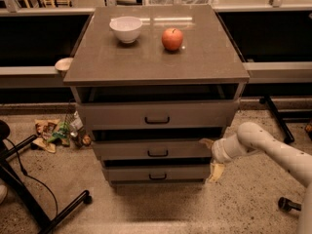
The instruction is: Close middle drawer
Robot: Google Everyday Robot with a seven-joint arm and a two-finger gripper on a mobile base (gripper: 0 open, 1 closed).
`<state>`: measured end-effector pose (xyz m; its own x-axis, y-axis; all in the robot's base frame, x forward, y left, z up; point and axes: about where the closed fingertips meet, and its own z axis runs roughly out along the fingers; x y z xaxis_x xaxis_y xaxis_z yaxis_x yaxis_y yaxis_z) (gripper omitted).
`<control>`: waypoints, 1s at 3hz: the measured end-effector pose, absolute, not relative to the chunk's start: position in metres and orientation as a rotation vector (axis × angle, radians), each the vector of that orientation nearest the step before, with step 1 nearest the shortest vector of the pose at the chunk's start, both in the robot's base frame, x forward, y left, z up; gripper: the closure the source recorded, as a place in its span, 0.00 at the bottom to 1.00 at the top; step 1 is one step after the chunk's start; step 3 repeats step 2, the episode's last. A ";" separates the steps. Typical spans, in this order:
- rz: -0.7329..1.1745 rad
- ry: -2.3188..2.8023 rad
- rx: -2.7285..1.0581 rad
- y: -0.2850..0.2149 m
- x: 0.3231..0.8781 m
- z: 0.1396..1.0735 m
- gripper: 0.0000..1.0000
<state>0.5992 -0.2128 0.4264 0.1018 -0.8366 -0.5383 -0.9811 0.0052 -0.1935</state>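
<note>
The middle drawer is the low grey front with a small dark handle, second of three in the grey cabinet. It stands a little out, with a dark gap above it. My gripper is at the drawer's right end, on the white arm that comes in from the lower right. Its two pale fingers are spread apart. The upper fingertip is at the right edge of the drawer front, and the lower one hangs beside the lowest drawer. It holds nothing.
The taller top drawer stands out further than the others. The lowest drawer is below. A white bowl and a red apple sit on the cabinet top. Litter and a black stand leg lie on the floor at left.
</note>
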 end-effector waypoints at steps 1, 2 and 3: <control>0.404 1.739 -1.907 -0.229 0.574 0.450 0.00; 0.411 1.738 -1.913 -0.230 0.572 0.451 0.00; 0.411 1.738 -1.913 -0.230 0.572 0.451 0.00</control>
